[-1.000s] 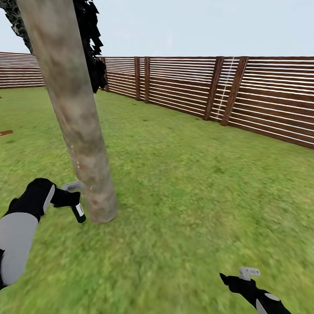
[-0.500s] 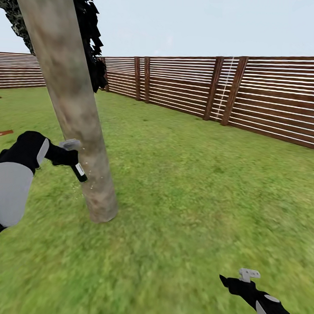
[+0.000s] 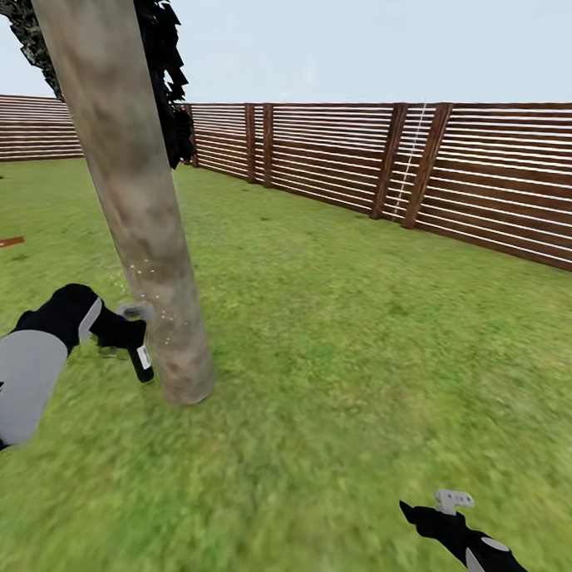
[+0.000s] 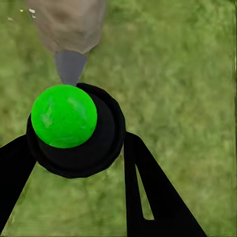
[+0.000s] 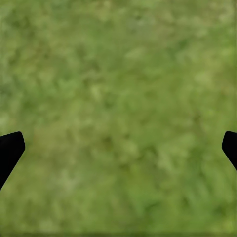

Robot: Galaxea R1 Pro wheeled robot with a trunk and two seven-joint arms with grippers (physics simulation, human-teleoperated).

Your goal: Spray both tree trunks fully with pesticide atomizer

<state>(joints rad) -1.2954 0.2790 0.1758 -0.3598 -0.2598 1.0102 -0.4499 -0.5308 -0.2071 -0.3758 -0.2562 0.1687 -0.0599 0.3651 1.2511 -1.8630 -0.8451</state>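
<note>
Risk: the small dark spray bottle with white label and bright green top with a grey nozzle rides just beside the thick mottled grey-brown leaning trunk [image 3: 140, 205]; its nozzle could knock the bark and twist the bottle in the grip, or the spray could miss the trunk's far side, leaving bare patches. Fine pale specks [image 3: 145, 267] dot the bark above the bottle. Left gripper [image 4: 74, 163] pinches the bottle between black fingers [image 4: 148, 192]; bottle near the trunk's base. Right gripper [image 3: 430, 513] hangs well apart from the trunk over green lawn [image 3: 358, 339], jaws spread wide, empty.
</note>
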